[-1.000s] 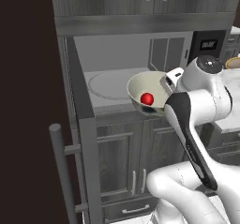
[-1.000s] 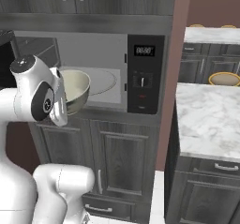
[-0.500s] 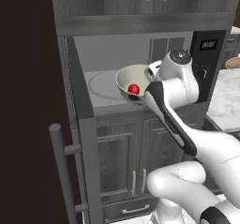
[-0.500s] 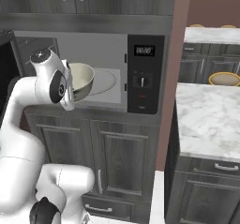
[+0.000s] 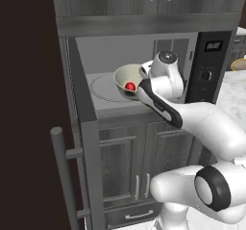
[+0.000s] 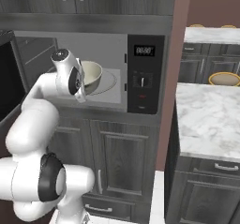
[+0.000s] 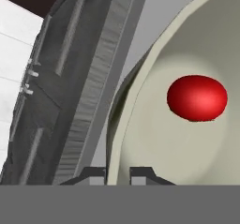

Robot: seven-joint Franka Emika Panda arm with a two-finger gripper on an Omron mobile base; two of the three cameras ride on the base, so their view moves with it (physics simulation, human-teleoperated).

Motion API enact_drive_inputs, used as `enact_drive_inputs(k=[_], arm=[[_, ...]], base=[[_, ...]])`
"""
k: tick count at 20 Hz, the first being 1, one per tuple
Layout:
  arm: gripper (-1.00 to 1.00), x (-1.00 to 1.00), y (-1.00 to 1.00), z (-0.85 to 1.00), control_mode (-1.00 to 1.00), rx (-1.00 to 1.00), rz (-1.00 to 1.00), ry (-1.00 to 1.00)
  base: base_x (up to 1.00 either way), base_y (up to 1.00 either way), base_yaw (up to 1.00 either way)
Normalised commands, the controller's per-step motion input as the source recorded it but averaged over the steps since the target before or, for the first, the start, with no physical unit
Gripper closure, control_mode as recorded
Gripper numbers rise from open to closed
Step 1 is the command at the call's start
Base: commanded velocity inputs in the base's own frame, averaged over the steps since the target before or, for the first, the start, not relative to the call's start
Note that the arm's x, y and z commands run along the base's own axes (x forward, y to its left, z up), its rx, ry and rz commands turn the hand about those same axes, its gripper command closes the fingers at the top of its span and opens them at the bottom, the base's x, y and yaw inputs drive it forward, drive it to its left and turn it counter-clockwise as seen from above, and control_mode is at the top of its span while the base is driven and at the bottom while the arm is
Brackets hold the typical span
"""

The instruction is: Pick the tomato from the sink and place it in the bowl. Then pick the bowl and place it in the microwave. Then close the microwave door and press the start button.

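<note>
Inside the open microwave [image 5: 144, 65], the outstretched arm's pincer [image 7: 118, 174] seemingly pinches the bowl [image 5: 127, 79] rim, tomato [image 5: 129, 86] inside.

Left base view: taken from behind and left of the arm, looking forward and down into the open microwave [image 5: 144, 60], with the swung-out microwave door [image 5: 84, 142] at lower left of frame and the arm rising from lower right. Right base view: the same microwave [image 6: 117, 73] seen from behind and right at similar range, its control panel centre frame and the arm at lower left; both views share the cavity and the bowl [image 5: 127, 80]. Hand view: very near, looking along the gripper [image 7: 117, 174] at the bowl's rim, the bowl [image 7: 187, 138] filling the right of frame.
</note>
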Motion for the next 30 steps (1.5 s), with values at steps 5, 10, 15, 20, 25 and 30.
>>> enact_drive_inputs(k=[5, 10, 15, 20, 25, 30], arm=[[1.00, 1.00, 0.03, -0.26, -1.00, 0.00, -0.01, 0.00], [1.00, 0.89, 0.16, -0.39, -1.00, 0.00, 0.00, 0.00], [1.00, 0.25, 0.13, -0.50, -1.00, 0.00, -0.01, 0.00], [1.00, -0.08, 0.19, -0.47, -1.00, 0.00, -0.01, -0.02], [-1.00, -0.32, 0.05, -0.04, -1.00, 0.00, 0.00, -0.02], [-1.00, -0.56, 0.00, 0.08, -1.00, 0.00, -0.01, -0.15]], base=[[0.00, 0.00, 0.00], [0.00, 0.00, 0.00], [0.00, 0.00, 0.00], [0.00, 0.00, 0.00], [0.00, 0.00, 0.00], [0.00, 0.00, 0.00]])
